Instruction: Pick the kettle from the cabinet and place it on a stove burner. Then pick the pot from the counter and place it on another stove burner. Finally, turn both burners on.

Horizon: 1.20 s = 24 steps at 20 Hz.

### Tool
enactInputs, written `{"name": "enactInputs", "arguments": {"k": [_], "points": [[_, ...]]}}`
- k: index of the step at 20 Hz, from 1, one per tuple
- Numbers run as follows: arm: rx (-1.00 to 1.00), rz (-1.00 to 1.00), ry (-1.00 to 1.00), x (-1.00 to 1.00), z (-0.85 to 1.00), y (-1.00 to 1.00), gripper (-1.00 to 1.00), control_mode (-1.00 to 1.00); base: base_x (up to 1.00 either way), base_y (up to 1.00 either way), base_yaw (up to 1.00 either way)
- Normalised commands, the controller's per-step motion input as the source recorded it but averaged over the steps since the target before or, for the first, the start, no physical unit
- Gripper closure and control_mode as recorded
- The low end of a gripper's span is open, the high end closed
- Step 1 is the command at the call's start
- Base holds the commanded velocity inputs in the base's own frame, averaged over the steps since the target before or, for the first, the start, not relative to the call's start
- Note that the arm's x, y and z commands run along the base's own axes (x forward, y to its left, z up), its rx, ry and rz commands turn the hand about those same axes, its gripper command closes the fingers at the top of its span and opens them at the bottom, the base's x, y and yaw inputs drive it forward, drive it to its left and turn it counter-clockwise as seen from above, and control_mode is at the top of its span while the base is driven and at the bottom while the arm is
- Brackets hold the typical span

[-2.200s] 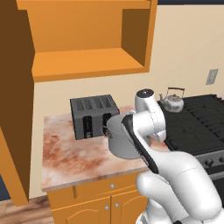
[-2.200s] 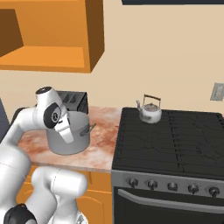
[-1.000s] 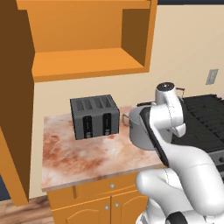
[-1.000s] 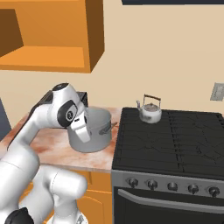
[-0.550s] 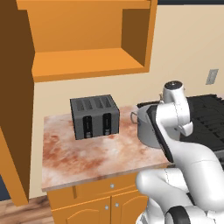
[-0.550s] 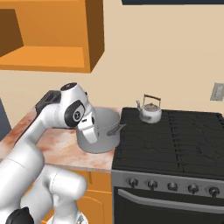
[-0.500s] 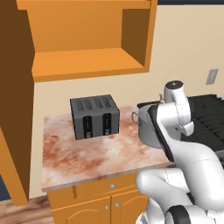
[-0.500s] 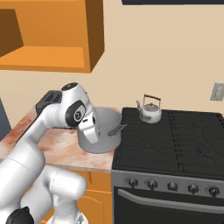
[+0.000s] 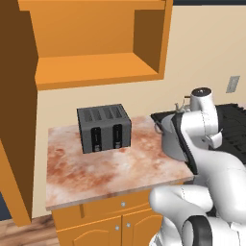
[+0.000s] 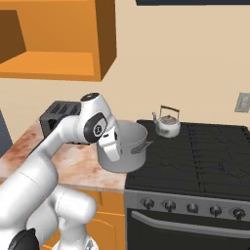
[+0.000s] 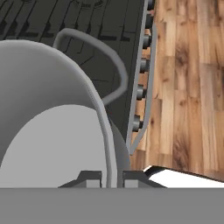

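The gripper [image 11: 109, 177] is clamping the rim of one stockpot [image 10: 126, 146], hanging tilted over the counter's [image 9: 110, 168] edge beside the cooktop [image 10: 195, 161], where one kettle [image 10: 167, 124] is sitting.

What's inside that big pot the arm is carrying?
Nothing that shows: the pot has a bare grey bottom in the hand view, with the gripper shut on its rim. The near inside wall is hidden.

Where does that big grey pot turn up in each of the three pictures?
Left base view: the pot sits right of centre, half hidden behind the white arm, at the counter's end.
Right base view: it hangs at centre, held by the gripper at its rim.
Hand view: its rim and inside are at the left.
Shared landmark: the black stove.
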Motion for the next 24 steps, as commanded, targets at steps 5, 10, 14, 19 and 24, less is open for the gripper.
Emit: {"name": "enactInputs", "arguments": {"k": [5,10,14,19,24], "points": [[0.0,-0.03,0.0,0.0,0.0,-0.38,1.0,-1.0,0.0,0.0,0.0],[0.0,0.0,-0.03,0.04,0.0,-0.36,1.0,-1.0,0.0,0.0,0.0],[0.0,0.0,-0.03,0.07,0.0,-0.33,1.0,-1.0,0.0,0.0,0.0],[0.0,0.0,-0.03,0.13,0.0,-0.29,1.0,-1.0,0.0,0.0,0.0],[0.0,0.0,0.0,0.04,0.0,-0.35,1.0,-1.0,0.0,0.0,0.0]]}}
